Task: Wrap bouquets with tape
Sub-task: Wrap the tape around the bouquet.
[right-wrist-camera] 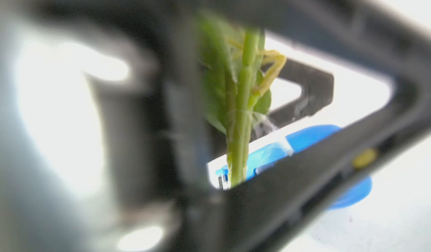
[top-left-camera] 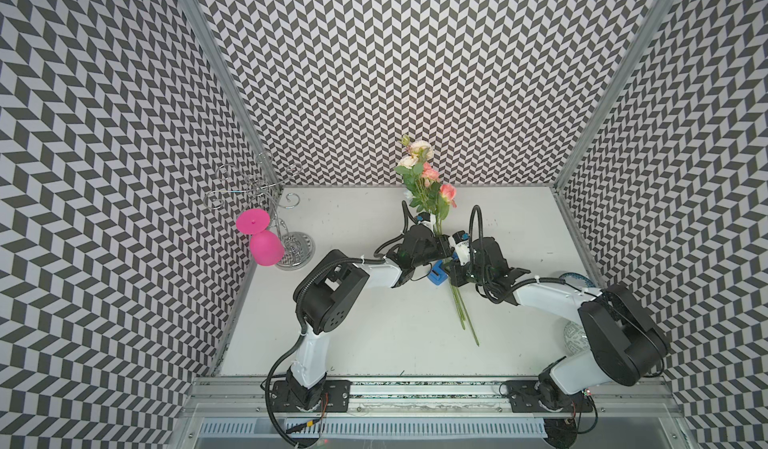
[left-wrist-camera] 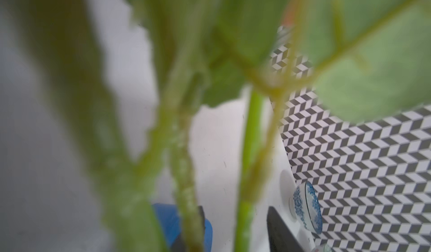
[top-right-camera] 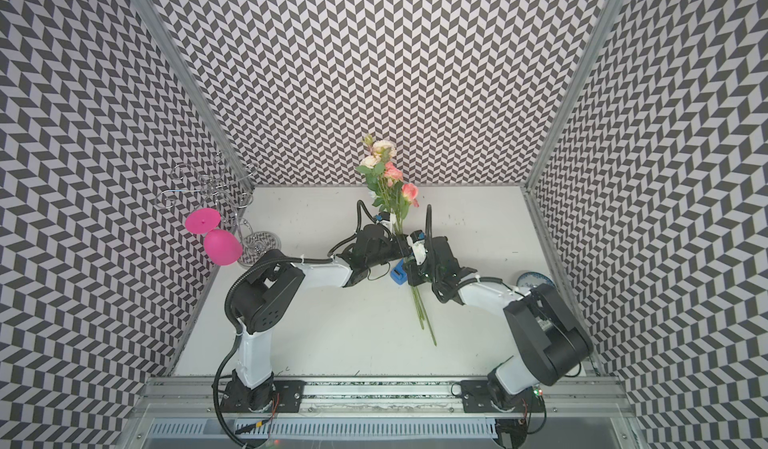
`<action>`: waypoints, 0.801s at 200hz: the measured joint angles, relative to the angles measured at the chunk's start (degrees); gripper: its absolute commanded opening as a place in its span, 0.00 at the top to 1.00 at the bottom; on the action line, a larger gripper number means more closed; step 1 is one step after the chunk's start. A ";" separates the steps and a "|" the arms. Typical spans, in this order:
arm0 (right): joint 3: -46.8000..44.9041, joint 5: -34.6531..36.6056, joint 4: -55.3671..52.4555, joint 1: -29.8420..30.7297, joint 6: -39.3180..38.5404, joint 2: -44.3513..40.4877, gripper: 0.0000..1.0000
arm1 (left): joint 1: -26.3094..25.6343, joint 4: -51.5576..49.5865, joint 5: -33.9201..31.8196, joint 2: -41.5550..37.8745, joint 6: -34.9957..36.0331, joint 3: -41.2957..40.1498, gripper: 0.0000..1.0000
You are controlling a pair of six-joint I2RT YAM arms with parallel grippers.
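Note:
The bouquets (top-left-camera: 428, 185) are one bunch of pink, peach and white roses, raised at a slant over mid-table in both top views, with the stem ends (top-right-camera: 422, 314) trailing toward the front. My right gripper (top-left-camera: 453, 266) is shut on the stems; in its wrist view the stems (right-wrist-camera: 240, 122) run down into its closed jaws (right-wrist-camera: 221, 192). Just behind it, my left gripper (top-left-camera: 444, 246) stands open around the stems, its dark fingers (left-wrist-camera: 279, 229) apart and a stem (left-wrist-camera: 243, 204) loose between them. The blue tape (top-left-camera: 437, 276) dispenser rests on the table beneath both grippers, also visible as tape (right-wrist-camera: 310, 136).
A pink goblet (top-left-camera: 266, 247) hangs upside down from a wire rack (top-left-camera: 295, 247) at the back left corner. Two patterned bowls (top-left-camera: 575, 278) (top-left-camera: 575, 337) sit along the right edge, partly behind my right arm. Patterned walls enclose three sides of the white table (top-left-camera: 374, 334).

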 measured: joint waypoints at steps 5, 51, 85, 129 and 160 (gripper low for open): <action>0.35 1.05 -0.46 0.44 -0.13 0.00 1.00 | 0.00 -1.49 -0.59 0.02 0.28 0.48 0.81; 0.85 3.26 -1.70 1.18 -0.59 0.02 0.76 | -0.42 -5.57 -2.38 0.02 1.92 2.12 1.00; -1.99 -9.68 4.13 -3.98 -1.01 0.00 0.58 | -0.42 -2.60 0.46 0.02 0.55 0.07 1.00; -5.35 -28.72 12.59 -10.75 2.38 2.05 0.56 | 0.26 8.94 5.42 0.02 -2.03 -5.79 1.00; -6.40 -36.89 16.83 -11.89 4.52 5.62 0.60 | 1.16 18.01 8.02 0.02 -4.79 -8.15 1.00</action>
